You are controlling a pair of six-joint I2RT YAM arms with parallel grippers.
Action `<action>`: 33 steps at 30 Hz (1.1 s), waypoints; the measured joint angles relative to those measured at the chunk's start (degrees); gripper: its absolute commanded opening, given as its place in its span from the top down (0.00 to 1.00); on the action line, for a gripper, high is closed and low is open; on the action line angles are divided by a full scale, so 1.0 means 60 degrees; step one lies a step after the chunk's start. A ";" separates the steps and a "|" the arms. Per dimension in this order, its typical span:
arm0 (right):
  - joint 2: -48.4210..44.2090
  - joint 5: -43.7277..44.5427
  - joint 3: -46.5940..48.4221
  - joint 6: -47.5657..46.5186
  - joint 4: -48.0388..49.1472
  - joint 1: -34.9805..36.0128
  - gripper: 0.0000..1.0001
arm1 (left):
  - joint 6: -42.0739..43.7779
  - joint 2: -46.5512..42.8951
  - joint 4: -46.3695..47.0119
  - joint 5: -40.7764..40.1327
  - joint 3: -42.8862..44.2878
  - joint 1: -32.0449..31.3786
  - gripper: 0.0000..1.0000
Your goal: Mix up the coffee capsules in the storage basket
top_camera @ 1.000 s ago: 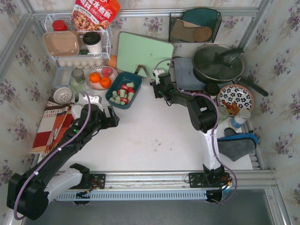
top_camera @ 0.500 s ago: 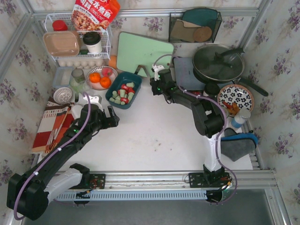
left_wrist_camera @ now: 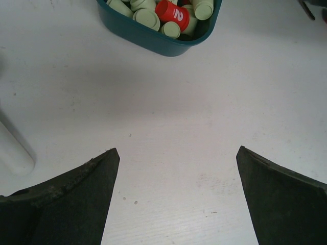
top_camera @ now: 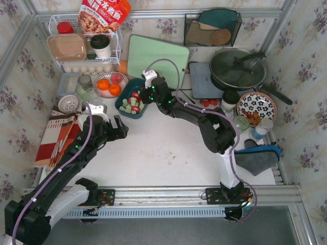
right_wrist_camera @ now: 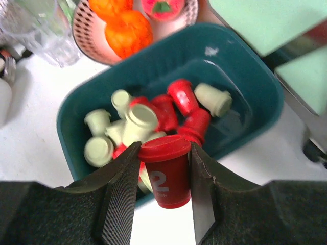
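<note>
The dark teal storage basket holds several red and pale green coffee capsules. In the right wrist view the basket lies just beyond my right gripper, which is shut on a red capsule marked "2", held over the basket's near rim. In the top view the right gripper is at the basket's right edge. My left gripper is open and empty over bare table, short of the basket, whose capsules show at the top of the left wrist view.
A pink plate with oranges and a clear glass stand left of the basket. A green cutting board lies behind it. A pan, a patterned bowl and jars are at the right. A white wire rack is at back left.
My right gripper has moved left from the bare table left of the grey mat to the basket's right edge, carrying the red capsule. The left arm has shifted slightly.
</note>
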 measured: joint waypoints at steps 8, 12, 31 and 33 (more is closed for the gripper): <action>0.2171 0.0113 0.2386 0.0984 0.0692 0.0535 0.94 | -0.0168 -0.0506 0.0058 -0.0044 -0.0328 0.0000 0.01; 0.3191 0.0149 0.3770 0.1224 0.0619 0.0761 0.91 | -0.0168 -0.0474 0.0055 -0.0076 -0.0328 0.0000 0.01; 0.3796 0.1377 0.4233 -0.0040 0.0164 0.0980 0.47 | -0.0168 0.0058 0.0069 -0.0069 -0.0317 0.0000 0.01; 0.3796 0.1508 0.4233 -0.0131 0.0127 0.0987 0.44 | -0.0168 0.0062 0.0066 -0.0073 -0.0313 0.0000 0.01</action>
